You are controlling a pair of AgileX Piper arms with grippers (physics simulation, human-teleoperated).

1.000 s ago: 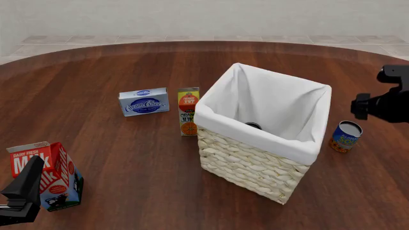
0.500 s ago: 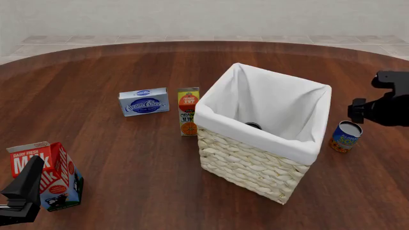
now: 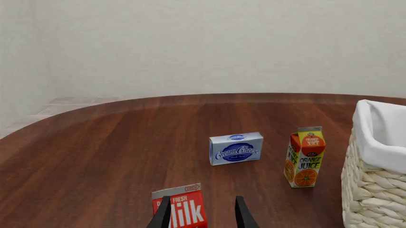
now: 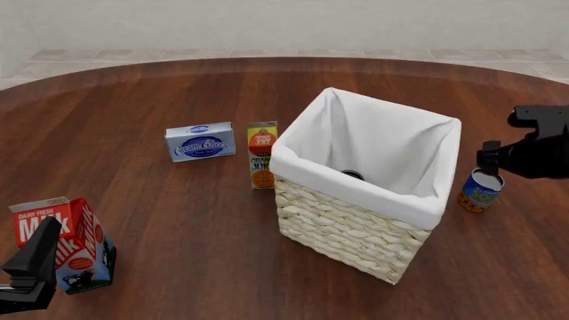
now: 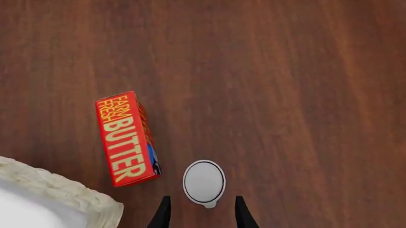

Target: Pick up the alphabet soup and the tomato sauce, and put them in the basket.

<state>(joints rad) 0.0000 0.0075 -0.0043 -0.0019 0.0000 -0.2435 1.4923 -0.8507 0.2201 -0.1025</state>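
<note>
The alphabet soup [image 4: 480, 191], a small round can with a blue label turning yellow and orange toward the bottom and a silver-grey top, stands upright on the surface just beside the basket's right side. From above, its lid [image 5: 204, 183] shows as a pale circle. The basket [image 4: 360, 230] is large, square, pale woven wicker, upright, its white cloth lining folded over the rim. A dark round top shows deep inside it, likely the tomato sauce [image 4: 352, 175].
</note>
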